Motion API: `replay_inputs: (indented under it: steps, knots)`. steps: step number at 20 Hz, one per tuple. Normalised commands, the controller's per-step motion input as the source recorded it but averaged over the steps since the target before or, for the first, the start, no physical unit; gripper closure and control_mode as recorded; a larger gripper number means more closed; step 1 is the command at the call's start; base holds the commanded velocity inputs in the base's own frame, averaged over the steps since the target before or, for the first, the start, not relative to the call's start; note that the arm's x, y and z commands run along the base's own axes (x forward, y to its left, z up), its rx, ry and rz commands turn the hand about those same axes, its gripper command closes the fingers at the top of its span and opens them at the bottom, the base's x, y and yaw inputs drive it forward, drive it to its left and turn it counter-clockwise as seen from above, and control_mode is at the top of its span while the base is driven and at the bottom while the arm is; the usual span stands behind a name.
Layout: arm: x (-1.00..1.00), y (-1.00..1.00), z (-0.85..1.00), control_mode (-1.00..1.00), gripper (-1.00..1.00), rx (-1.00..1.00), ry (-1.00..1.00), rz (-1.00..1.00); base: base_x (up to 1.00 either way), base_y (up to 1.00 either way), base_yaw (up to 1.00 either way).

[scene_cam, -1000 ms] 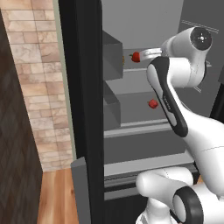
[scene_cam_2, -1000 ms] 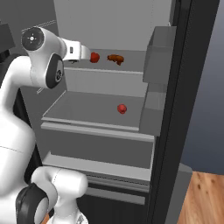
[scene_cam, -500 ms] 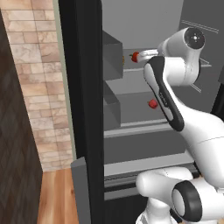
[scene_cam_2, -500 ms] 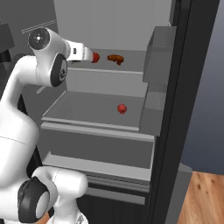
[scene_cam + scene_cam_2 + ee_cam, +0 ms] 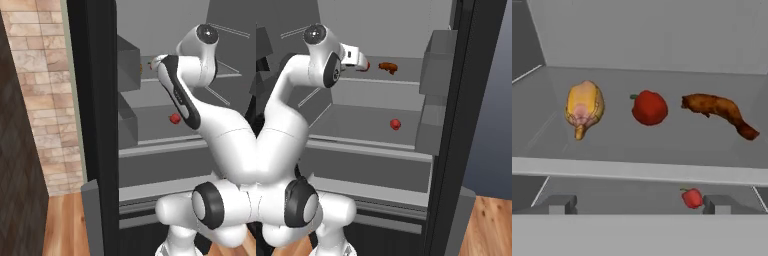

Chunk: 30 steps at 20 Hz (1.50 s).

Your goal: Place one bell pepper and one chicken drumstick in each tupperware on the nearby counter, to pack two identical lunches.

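We see the tall open grey refrigerator (image 5: 381,30) filling the middle of both base views, its black door (image 5: 95,125) standing open at the left of the left base view. The white robot arm (image 5: 286,120) reaches from the lower left of the right base view up toward the upper shelf (image 5: 662,145). Compared with a second ago, the arm has swung further in toward that shelf, and its forearm now hides more of the shelf in the left base view.

On the upper shelf, across the middle of the hand view, lie three things in a row, each apart from the next: a plump golden-tan chicken drumstick (image 5: 584,107) at the left, a round glossy red bell pepper (image 5: 649,107) in the centre, and a longer dark reddish-brown chicken drumstick (image 5: 719,113) at the right. None of them has moved.

A second small red bell pepper (image 5: 395,124) sits alone on the lower shelf (image 5: 356,127), unchanged, low and right of centre in the hand view.

The gripper (image 5: 637,204) hangs before the shelf edge with its two dark tips spread wide and nothing between them.
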Motion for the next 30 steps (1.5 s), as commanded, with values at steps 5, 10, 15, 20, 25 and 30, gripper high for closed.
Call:
replay_inputs:
  steps: [5, 10, 15, 20, 25, 30]
  knots:
    - [0.62, 0.00, -0.11, -1.00, -1.00, 0.00, 0.12, 0.00, 0.00, 0.00, 0.00]
    - [0.54, 0.00, -0.14, -1.00, -1.00, 0.00, 0.11, 0.00, 0.00, 0.00, 0.00]
    - [0.44, 0.00, -0.09, -1.00, -1.00, 0.00, 0.05, 0.00, 0.00, 0.00, 0.00]
    - [0.41, 0.00, -0.06, -1.00, -1.00, 0.00, 0.01, 0.00, 0.00, 0.00, 0.00]
    - [0.39, 0.00, -0.12, -1.00, -1.00, 0.00, 0.02, 0.00, 0.00, 0.00, 0.00]
    - [0.37, -0.02, -0.13, -1.00, -1.00, 0.00, 0.01, 0.00, 0.00, 0.00, 0.00]
